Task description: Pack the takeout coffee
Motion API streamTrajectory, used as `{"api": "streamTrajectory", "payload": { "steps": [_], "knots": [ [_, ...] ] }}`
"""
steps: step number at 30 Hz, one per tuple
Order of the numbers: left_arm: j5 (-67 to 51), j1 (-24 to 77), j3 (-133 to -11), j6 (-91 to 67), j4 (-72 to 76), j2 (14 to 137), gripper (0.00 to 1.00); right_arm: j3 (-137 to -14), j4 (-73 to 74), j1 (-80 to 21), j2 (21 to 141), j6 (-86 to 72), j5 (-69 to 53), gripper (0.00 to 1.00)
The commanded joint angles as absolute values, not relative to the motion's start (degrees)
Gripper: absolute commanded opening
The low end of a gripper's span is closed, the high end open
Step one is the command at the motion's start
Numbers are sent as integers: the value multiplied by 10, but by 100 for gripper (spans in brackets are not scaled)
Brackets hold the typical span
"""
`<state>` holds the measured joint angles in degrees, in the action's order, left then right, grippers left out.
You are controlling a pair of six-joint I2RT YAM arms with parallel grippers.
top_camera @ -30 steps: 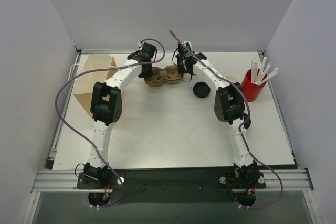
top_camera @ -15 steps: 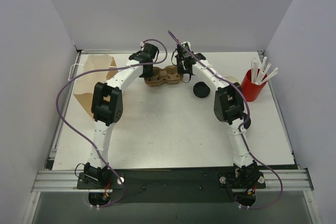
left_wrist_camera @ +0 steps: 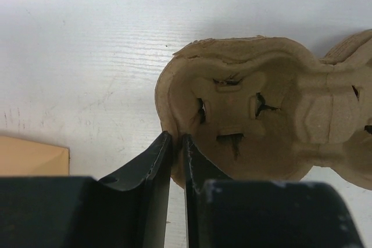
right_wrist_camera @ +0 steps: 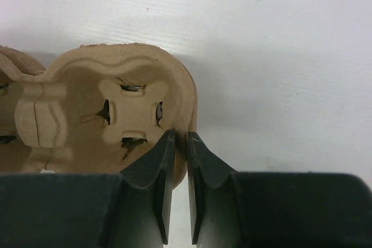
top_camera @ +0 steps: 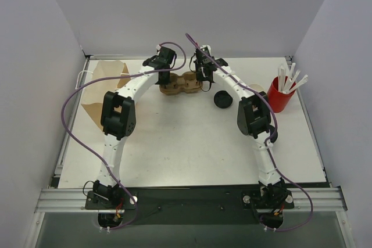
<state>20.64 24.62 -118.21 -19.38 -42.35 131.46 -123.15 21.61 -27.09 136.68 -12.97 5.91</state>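
Now both ends are closing up. Over the last second the left gripper (left_wrist_camera: 175, 143) is nudging in toward the pulp cup carrier (left_wrist_camera: 261, 114) and narrowing until it is pinching the carrier's left rim. The right gripper (right_wrist_camera: 180, 139) is doing the same on the right rim, its jaws nearly together with the thin wall between them. I am reading that as a two-handed grip being set for moving the carrier (I cannot tell whether it is leaving the counter (top_camera: 186, 143) yet).

The takeout coffee (top_camera: 222, 99) is sitting just right of the carrier, close beside the right arm, and from above I am only making out its black lid. The pockets I am seeing in the wrist views are showing empty. The brown paper bag (top_camera: 103, 88) is standing at the far left, well apart from the coffee, and the red cup of white sticks (top_camera: 280, 98) is standing near the right edge. What is getting in my way is the right arm running beside the coffee, with both grippers occupied.
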Motion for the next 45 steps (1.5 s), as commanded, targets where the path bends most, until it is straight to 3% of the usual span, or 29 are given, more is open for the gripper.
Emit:
{"api": "streamTrajectory", "payload": {
  "steps": [1, 16, 29, 35, 36, 39, 45],
  "knots": [
    [210, 248, -1194, -187, -391, 1263, 22, -1227, 206, -276, 1303, -127, 79, 9],
    [181, 254, -1188, -192, -403, 1227, 19, -1186, 224, -276, 1244, -149, 95, 8],
    [165, 329, -1004, -253, -382, 1094, 18, -925, 253, -276, 1053, -245, 119, 8],
    [165, 405, -794, -362, -327, 982, 19, -738, 279, -277, 947, -303, 98, 20],
    [166, 414, -767, -380, -317, 970, 21, -714, 277, -279, 934, -309, 98, 26],
    [168, 455, -678, -434, -276, 927, 28, -648, 279, -281, 892, -315, 103, 41],
    [187, 506, -635, -484, -275, 882, 52, -622, 286, -322, 824, -344, 105, 50]
  ]
}}
